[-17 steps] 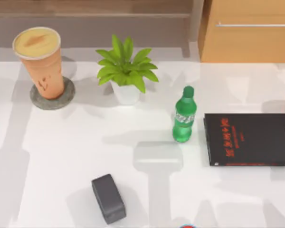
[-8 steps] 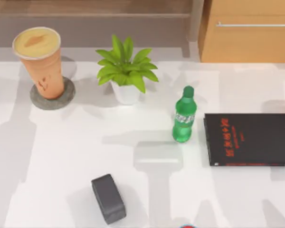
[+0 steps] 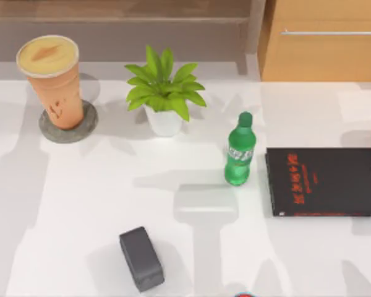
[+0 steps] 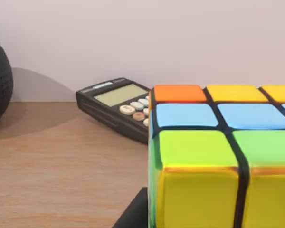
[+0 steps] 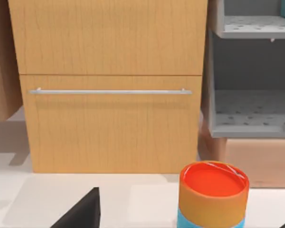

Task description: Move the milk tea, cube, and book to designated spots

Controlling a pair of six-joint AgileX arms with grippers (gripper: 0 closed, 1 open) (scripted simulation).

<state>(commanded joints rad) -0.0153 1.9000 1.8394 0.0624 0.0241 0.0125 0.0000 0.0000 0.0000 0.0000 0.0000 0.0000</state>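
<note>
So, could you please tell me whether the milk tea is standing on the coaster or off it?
On it, upright. In the top view the milk tea has its base inside the round grey coaster.

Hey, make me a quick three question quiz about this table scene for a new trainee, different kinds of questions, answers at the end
1. True or false: the milk tea stands on the grey coaster.
2. Multiple choice: what stands between the potted plant and the black book in the top view? A) a red mug B) the green bottle C) a stapler
3. Fill in: in the left wrist view, behind the cube on the wooden surface lies a dark ____.

Key:
1. True
2. B
3. calculator
</note>
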